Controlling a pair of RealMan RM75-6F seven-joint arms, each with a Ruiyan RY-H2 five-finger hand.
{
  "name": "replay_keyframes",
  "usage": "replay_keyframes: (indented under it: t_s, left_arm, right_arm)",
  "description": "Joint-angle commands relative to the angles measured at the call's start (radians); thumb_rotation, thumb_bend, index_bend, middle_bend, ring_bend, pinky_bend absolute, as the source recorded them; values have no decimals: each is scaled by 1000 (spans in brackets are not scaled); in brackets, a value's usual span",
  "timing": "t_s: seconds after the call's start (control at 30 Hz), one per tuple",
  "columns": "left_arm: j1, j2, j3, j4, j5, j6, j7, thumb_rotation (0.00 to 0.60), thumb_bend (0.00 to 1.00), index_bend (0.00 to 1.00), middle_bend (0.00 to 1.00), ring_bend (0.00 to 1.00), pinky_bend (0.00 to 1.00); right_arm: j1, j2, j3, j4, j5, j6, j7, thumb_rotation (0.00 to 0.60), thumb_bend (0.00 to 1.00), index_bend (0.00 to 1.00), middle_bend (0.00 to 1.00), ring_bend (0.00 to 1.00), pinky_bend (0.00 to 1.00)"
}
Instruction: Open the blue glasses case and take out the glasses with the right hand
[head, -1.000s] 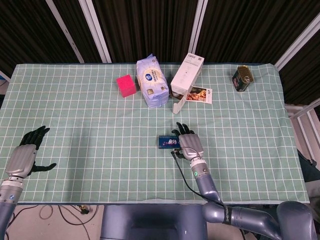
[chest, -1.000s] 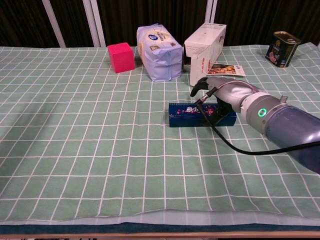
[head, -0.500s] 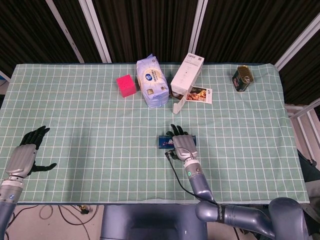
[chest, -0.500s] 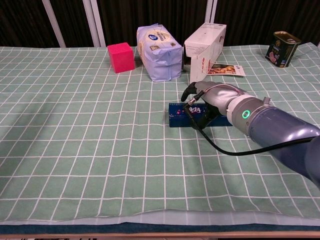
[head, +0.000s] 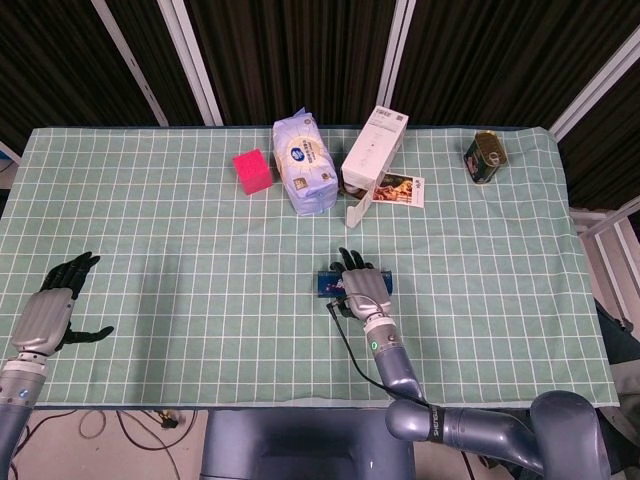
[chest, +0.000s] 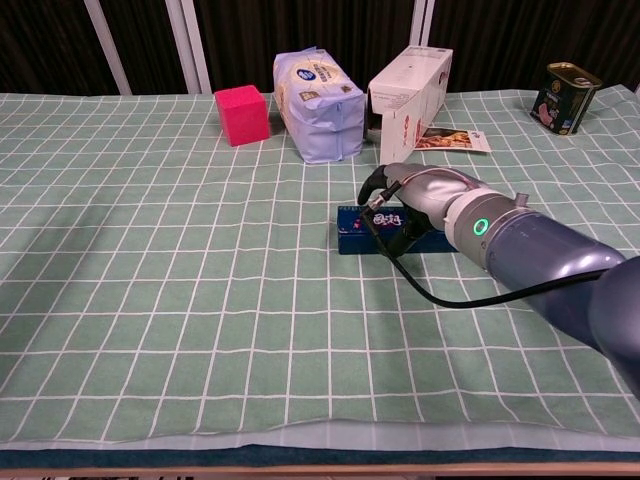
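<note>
The blue glasses case (head: 325, 284) lies shut on the green checked cloth, a little right of the table's middle. My right hand (head: 362, 285) lies on top of it and hides part of it. In the chest view the left half and much of the front side of the case (chest: 355, 228) show, with the right hand (chest: 420, 190) arched over the lid and dark fingers curving down at the far side. Whether they squeeze the case I cannot see. My left hand (head: 50, 310) rests far off at the near left edge, fingers spread, holding nothing.
Along the back stand a pink cube (head: 252, 171), a bluish tissue pack (head: 304, 165), a white box (head: 373, 150) with a printed flap (head: 398, 190) lying on the cloth, and a can (head: 485, 157) at the far right. A black cable (chest: 430, 290) trails from the right wrist.
My right hand has slid left along the case and now covers more of it. The case has stayed in place and shut. The left hand has not moved.
</note>
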Motion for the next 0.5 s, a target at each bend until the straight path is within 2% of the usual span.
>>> replay_keyframes:
  t_s: [0.03,0.5]
  left_arm:
    - [0,0,0,-1,-1,0,-1,600,0,0,0,0,0]
    - [0,2,1,-3,-1,-3,-5,600,0,0,0,0,0]
  right_arm:
    - [2,-1,-1,0,2,1,1,600,507,248,0,0,238]
    - [13,0,-8,-6,17,12,1,600,573,248,0,0,238]
